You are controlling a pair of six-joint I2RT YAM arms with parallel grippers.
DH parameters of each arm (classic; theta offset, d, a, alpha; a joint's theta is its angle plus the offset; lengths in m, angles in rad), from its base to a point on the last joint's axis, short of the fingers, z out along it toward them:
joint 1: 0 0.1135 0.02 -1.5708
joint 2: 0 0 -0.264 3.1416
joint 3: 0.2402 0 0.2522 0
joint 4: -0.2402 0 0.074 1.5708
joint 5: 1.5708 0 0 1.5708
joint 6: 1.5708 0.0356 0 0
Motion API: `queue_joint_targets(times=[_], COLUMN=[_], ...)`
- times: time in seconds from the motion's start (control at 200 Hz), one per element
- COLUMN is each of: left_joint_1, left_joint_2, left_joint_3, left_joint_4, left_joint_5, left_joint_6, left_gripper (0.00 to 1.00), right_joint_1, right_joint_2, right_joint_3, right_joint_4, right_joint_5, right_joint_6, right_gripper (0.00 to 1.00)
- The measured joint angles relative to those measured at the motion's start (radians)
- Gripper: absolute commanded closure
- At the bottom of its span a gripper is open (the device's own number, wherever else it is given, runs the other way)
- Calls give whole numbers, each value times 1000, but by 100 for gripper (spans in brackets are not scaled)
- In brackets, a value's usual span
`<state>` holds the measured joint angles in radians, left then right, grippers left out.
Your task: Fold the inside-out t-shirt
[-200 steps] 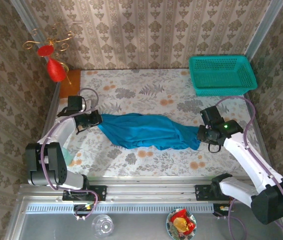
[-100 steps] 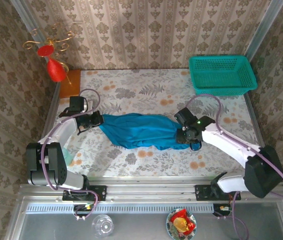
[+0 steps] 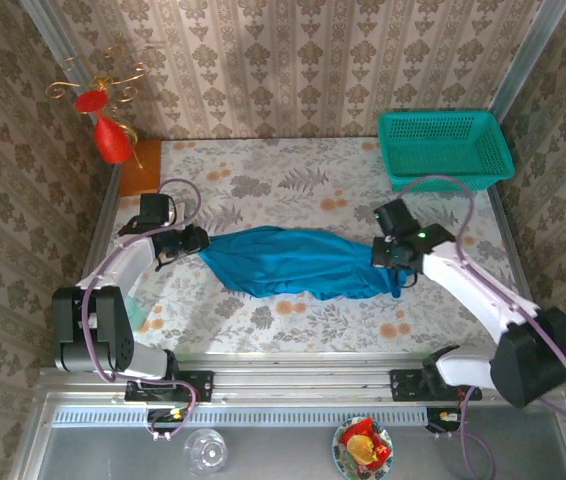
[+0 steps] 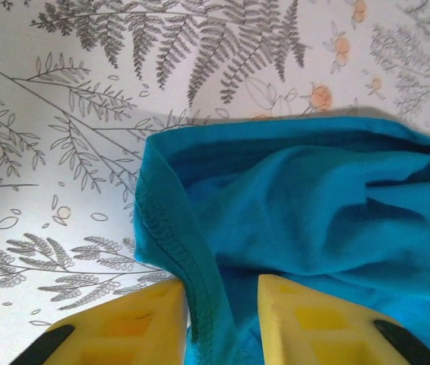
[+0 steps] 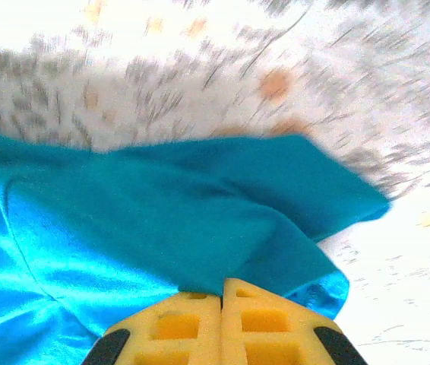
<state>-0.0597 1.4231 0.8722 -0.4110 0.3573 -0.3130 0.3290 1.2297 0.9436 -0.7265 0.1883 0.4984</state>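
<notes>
The inside-out t-shirt (image 3: 293, 262) lies as a long, bunched bright blue band across the middle of the table. At its left end my left gripper (image 3: 195, 240) is open. In the left wrist view the stitched hem of the t-shirt (image 4: 314, 213) runs loosely through the gap of that gripper (image 4: 221, 293), touching the left finger (image 4: 135, 319). At the right end my right gripper (image 3: 388, 258) is shut on the cloth. In the right wrist view a fold of the t-shirt (image 5: 162, 220) comes out from between the closed tips of my right gripper (image 5: 221, 287).
A teal mesh basket (image 3: 443, 148) stands at the back right corner. A red ornament (image 3: 113, 140) and a brown block (image 3: 141, 155) sit at the back left. A glass (image 3: 203, 450) and a small plate (image 3: 363, 443) lie below the rail in front.
My right gripper slid left onto the shirt's right end, closed on a fold and drew back slightly. My left gripper's jaws have parted around the hem; the left arm stayed put.
</notes>
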Motion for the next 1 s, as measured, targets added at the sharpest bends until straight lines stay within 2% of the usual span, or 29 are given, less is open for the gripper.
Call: queue_joint_targets(times=[0.135,0.265,0.47,0.695,0.835,1.0], left_joint_1=[-5,-19,-42,-139,-228,-319], left_joint_2=[6,13,35,58,71,130], left_joint_3=[-18,-25,-65,-113,-95,-15], left_joint_4=[0,5,76,127,73,-29], left_joint_5=[-15,-17,60,107,3,-163], left_joint_6=[0,-1,-36,-89,-87,-80], left_gripper=[63,61,53,50,50,42], right_joint_1=[-120,-182,-196,-196,-196,-196], right_joint_2=[-84,-89,-89,-89,-89,-89], right_joint_3=[5,5,4,-4,-4,-4], right_joint_4=[-13,-40,-43,-43,-43,-43], right_joint_5=[0,-1,-24,-47,-54,-61], right_joint_6=[-37,-68,-81,-80,-80,-80], right_gripper=[100,100,100,100,100,100])
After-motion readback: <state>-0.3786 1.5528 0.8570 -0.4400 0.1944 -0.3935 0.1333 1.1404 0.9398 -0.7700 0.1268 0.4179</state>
